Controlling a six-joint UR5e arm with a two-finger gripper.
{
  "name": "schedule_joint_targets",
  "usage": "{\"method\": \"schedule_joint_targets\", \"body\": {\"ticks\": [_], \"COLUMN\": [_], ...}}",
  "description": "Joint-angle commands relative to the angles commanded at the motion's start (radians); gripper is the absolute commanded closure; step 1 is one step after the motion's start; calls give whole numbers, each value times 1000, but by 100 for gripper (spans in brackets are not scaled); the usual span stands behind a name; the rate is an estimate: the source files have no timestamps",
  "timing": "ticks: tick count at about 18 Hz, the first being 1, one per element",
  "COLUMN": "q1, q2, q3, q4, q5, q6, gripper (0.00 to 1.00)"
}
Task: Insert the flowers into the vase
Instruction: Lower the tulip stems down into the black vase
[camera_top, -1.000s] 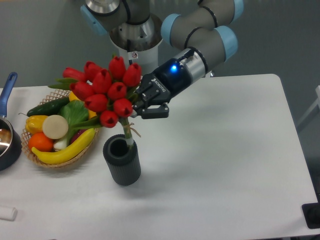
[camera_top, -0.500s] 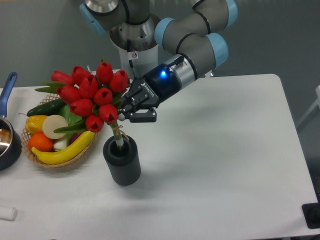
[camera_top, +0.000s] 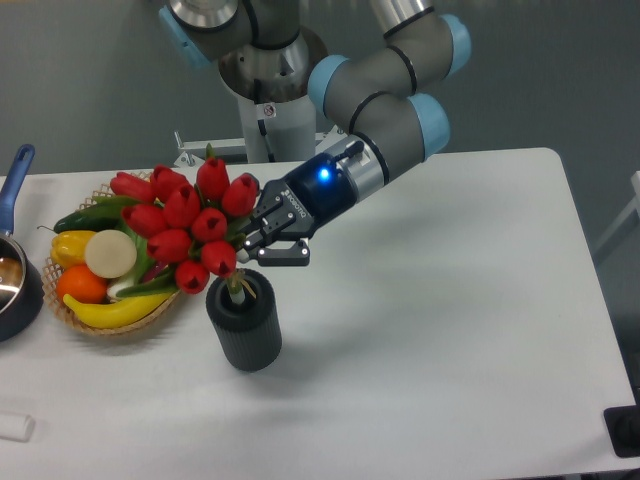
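The flowers (camera_top: 190, 222), a bunch of red tulip buds with green leaves, lean to the left above the vase (camera_top: 244, 322). Their pale stems go down into the vase's round mouth. The vase is a dark grey ribbed cylinder standing upright on the white table. My gripper (camera_top: 255, 245) reaches in from the upper right and is shut on the flowers just below the buds, right above the vase's rim. The lower stems are hidden inside the vase.
A woven basket (camera_top: 120, 324) with a banana, cucumber and other fruit and vegetables sits directly left of the vase, under the leaning buds. A dark pan (camera_top: 15, 290) with a blue handle lies at the left edge. A small white object (camera_top: 15, 427) rests near the front left corner.
My gripper has moved down and slightly left with the flowers. The stems have sunk deeper into the vase, and the buds now sit lower, close over the rim.
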Motion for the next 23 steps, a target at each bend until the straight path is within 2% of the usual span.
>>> {"method": "schedule_joint_targets", "body": {"ticks": [6,13,18,23], "q1": [0,0,2,3], "q2": [-21,-43,-55,-66], "q3": [-38,-48,-68,-66], "q4": [0,2,0,2], "q5": [2,3,5,48], "q6": [84,97,153,166], "gripper": [84,84,84,84]}}
